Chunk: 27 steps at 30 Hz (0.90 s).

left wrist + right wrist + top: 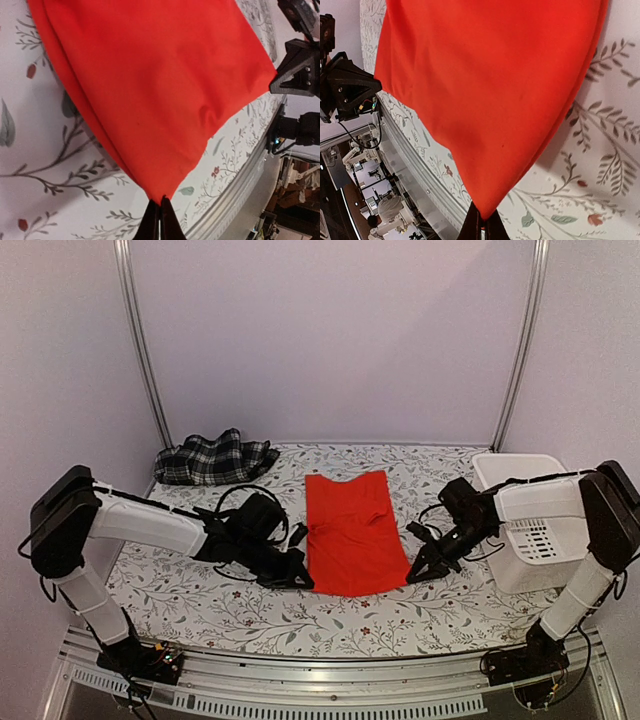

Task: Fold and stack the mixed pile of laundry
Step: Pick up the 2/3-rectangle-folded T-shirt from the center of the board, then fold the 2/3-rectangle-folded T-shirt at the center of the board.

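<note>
Black-and-white plaid garment (215,459) bunched far-left of red shirt (350,532), well apart | left gripper (303,581) pressed together, pinching shirt's near-left corner | shirt flat on floral table cover (200,605) except for its lifted near edge | right gripper (413,576) pinching shirt's near-right corner | white basket (535,540) right of shirt, partly behind right arm

The place looks like a robotics lab. The left arm (150,522) and the right arm (535,502) are bolted to a metal rail (330,672) at the edge of a surface (230,610) with a floral cover, inside a booth of pale panels (330,330) and aluminium posts (143,340). The right wrist view shows more rigs (357,155) behind.
</note>
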Tool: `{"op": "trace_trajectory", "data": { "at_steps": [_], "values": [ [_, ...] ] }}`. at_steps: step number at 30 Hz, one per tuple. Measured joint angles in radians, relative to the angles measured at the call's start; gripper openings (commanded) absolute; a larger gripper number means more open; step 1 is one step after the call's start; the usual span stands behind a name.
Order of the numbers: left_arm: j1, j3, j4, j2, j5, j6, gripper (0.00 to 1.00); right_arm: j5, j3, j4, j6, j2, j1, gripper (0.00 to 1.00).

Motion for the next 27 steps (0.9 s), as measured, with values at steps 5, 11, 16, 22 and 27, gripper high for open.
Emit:
{"op": "trace_trajectory", "data": {
  "at_steps": [5,11,16,22,27],
  "values": [
    [-0.087,-0.021,-0.047,-0.180,0.003,-0.059,0.00,-0.021,-0.021,-0.103,0.014,-0.188,0.009,0.00],
    [-0.078,0.007,-0.118,-0.272,-0.025,-0.087,0.00,-0.016,0.054,-0.198,0.031,-0.225,0.008,0.00],
    [-0.011,0.033,-0.162,-0.272,-0.037,-0.087,0.00,0.030,0.217,-0.251,0.023,-0.174,-0.004,0.00],
    [0.144,0.155,-0.179,-0.199,-0.035,-0.053,0.00,0.082,0.485,-0.276,-0.024,0.010,-0.053,0.00],
    [0.226,0.333,-0.178,-0.030,-0.043,-0.011,0.00,0.123,0.702,-0.271,-0.039,0.214,-0.074,0.00]
  ]
}}
